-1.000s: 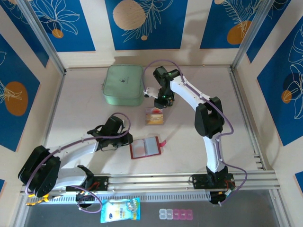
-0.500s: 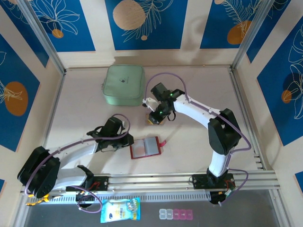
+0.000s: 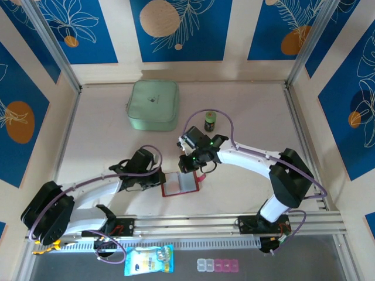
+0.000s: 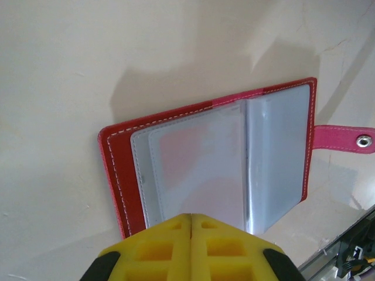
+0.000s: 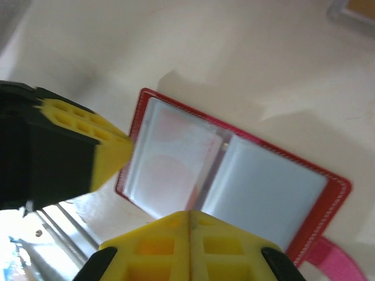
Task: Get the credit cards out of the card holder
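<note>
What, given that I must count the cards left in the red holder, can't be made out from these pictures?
1. Card count: in the left wrist view, the cloudy pockets of the card holder blur a reddish shape inside.
2. Holder's near edge: in the left wrist view it is behind the shut left gripper; in the right wrist view, behind the shut right gripper.
3. Top view: the small green object is too small to identify.

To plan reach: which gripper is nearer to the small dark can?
Right. The right gripper is at the far edge of the card holder, the side toward the small dark can; the left gripper is at the holder's left edge, farther from it.
</note>
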